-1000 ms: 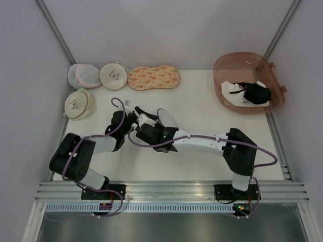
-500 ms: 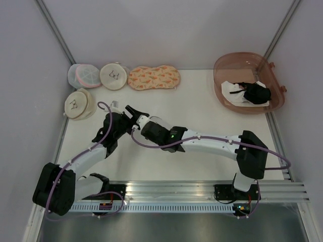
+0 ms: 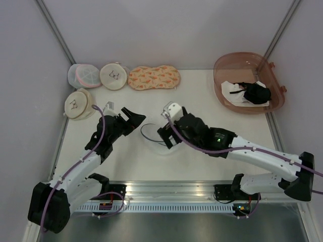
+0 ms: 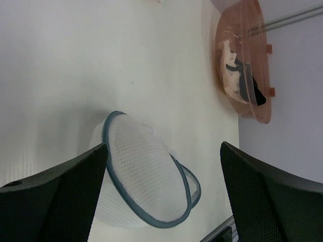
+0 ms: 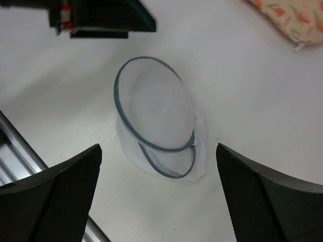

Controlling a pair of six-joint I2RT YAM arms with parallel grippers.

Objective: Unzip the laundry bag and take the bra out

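The laundry bag (image 3: pixel 153 134) lies on the white table between my two grippers, its dark zipper rim parted and one mesh half flipped up. It also shows in the left wrist view as the laundry bag (image 4: pixel 146 179) and from above in the right wrist view as the laundry bag (image 5: pixel 154 113). No garment shows inside it. My left gripper (image 3: pixel 132 117) stands open just left of it, apart from it. My right gripper (image 3: pixel 163 133) hovers open at its right side, holding nothing. The black bra (image 3: pixel 257 93) lies in the brown tub (image 3: pixel 222 68) at the back right.
Along the back left sit a white mesh pouch with pink trim (image 3: pixel 83 75), two cream round pouches (image 3: pixel 113 75) (image 3: pixel 79 104) and an orange-patterned pouch (image 3: pixel 154 78). A white cloth (image 3: pixel 233 89) lies in the tub beside the bra. Grey walls close in the table.
Both arms have drawn apart from the middle, the left one to the left and the right one to the right. The right gripper went from shut to open, leaving the bag lying uncovered.
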